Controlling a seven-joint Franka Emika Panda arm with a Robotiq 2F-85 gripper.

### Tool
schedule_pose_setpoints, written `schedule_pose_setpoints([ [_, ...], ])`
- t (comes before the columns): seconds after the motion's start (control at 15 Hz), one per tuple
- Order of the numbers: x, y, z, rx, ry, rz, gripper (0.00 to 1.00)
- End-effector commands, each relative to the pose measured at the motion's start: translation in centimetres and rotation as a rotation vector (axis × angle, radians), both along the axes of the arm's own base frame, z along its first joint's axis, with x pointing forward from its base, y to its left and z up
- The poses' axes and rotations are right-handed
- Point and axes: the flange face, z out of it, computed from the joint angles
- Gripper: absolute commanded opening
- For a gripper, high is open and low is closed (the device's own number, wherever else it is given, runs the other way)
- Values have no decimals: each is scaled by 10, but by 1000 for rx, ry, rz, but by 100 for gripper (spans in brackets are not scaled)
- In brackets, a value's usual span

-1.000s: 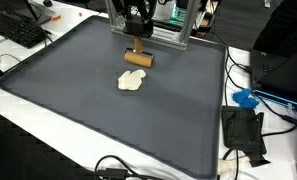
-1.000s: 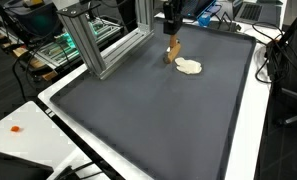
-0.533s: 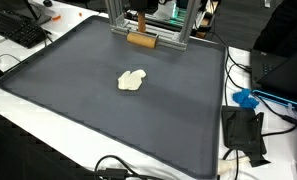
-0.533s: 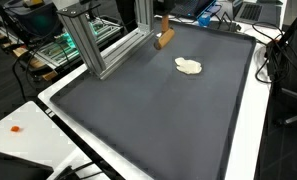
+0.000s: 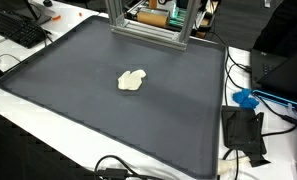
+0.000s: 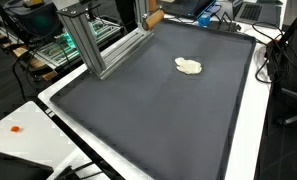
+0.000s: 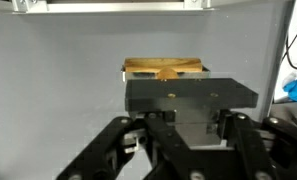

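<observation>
My pincer (image 7: 188,88) was closed onto the handle of a wooden roller (image 7: 164,68), the jaws standing only as far apart as the handle was thick. In the wrist view its tan edge stuck out just past the dark front of my pincer. The face I could see carried wood grain and a darker mark at the middle, and I could not make out any lettering on it. In an exterior view the roller (image 6: 153,17) hung at the top edge of the picture, lifted clear of the dark mat (image 6: 158,110) and just beside an upright of the aluminium frame (image 6: 100,45). My pincer itself was cut off there. Well apart from the roller, in both exterior views, a pale lump (image 6: 189,66) (image 5: 133,80) lay flat on the mat. Off the mat's edges lay a keyboard (image 5: 18,30) and a blue item (image 5: 246,98).
</observation>
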Motion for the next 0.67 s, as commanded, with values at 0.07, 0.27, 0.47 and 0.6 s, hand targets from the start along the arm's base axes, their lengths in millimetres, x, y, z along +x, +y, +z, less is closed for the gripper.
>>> schedule_pose_setpoints([
  [0.07,-47,15,10,17,-23,-2,23],
  [0.27,-68,27,10,23,-31,6,23],
  [0.47,-86,34,10,10,-33,15,23],
  [0.6,-97,35,10,-10,-28,20,23],
])
